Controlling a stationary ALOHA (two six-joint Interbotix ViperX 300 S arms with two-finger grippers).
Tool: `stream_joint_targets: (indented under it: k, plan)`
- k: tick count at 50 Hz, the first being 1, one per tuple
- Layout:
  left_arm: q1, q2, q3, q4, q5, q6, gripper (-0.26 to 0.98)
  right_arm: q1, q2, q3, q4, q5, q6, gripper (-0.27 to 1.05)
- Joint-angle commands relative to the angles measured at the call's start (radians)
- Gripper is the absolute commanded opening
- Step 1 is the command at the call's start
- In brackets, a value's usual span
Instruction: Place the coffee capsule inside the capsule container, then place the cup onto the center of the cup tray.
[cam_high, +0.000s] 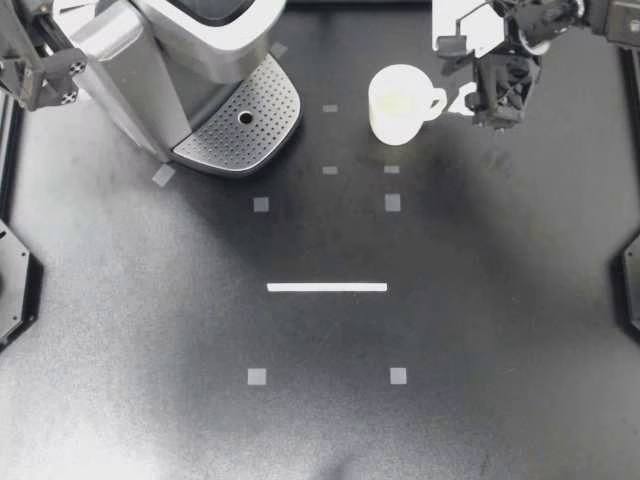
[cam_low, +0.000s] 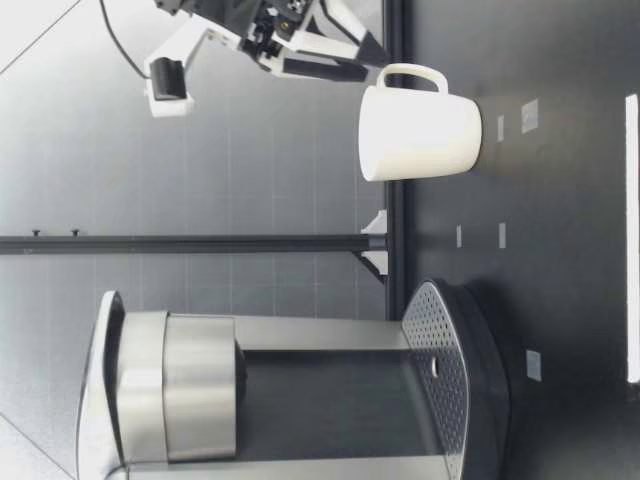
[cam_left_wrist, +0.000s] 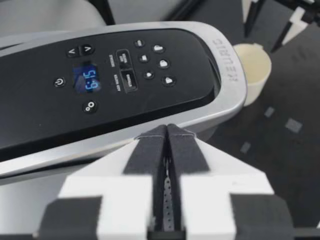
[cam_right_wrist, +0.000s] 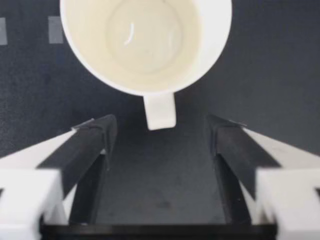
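The cup stands upright on the desk, just beside the coffee machine's perforated cup tray and not on it. Its handle sticks out away from the tray, straight toward my right claw. That is the relation the coming move turns on. In the right wrist view the handle points back along the claw's own axis and sits ahead of the gap. The two fingers are spread wide on either side and touch nothing. The low view shows the cup with its base flat on the desk, the right arm hanging above and behind it.

My right claw is by far the nearer one, so I judge the cup is its job. A short straight advance would bring the handle, or the wall next to it, between the pads.

My left claw is over the coffee machine, well apart from the cup. Its fingers are pressed together, empty, above the machine's button panel. No coffee capsule shows in any view, and the lid appears to be down.
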Motion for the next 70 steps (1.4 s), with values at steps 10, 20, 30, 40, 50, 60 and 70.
stream_joint_targets:
  k: [10,20,30,40,50,60,70]
  plan:
    - [-0.002,-0.008,-0.011,0.006,-0.015,-0.002,0.05,0.018,0.035,-0.051,0.005,-0.009,0.0,0.67]
    - [-0.002,-0.008,0.0,0.006,-0.018,-0.002,0.05,0.021,0.054,-0.054,0.006,-0.009,0.0,0.66]
    - [-0.002,-0.009,0.005,0.008,-0.032,-0.002,0.05,0.032,0.066,-0.057,0.006,0.005,0.003,0.55]
    - [-0.002,-0.012,0.008,0.009,-0.035,-0.002,0.05,0.037,0.077,-0.071,0.035,0.034,0.006,0.34]
    - [-0.002,-0.026,0.018,0.009,-0.044,-0.003,0.05,0.037,0.077,-0.086,0.067,0.078,0.008,0.15]
    - [0.0,-0.055,0.043,0.009,-0.058,-0.008,0.05,0.037,0.057,-0.086,0.138,0.089,0.003,0.14]
    - [0.0,-0.083,0.077,0.009,-0.11,-0.023,0.05,0.106,0.003,-0.087,0.235,0.06,0.003,0.14]
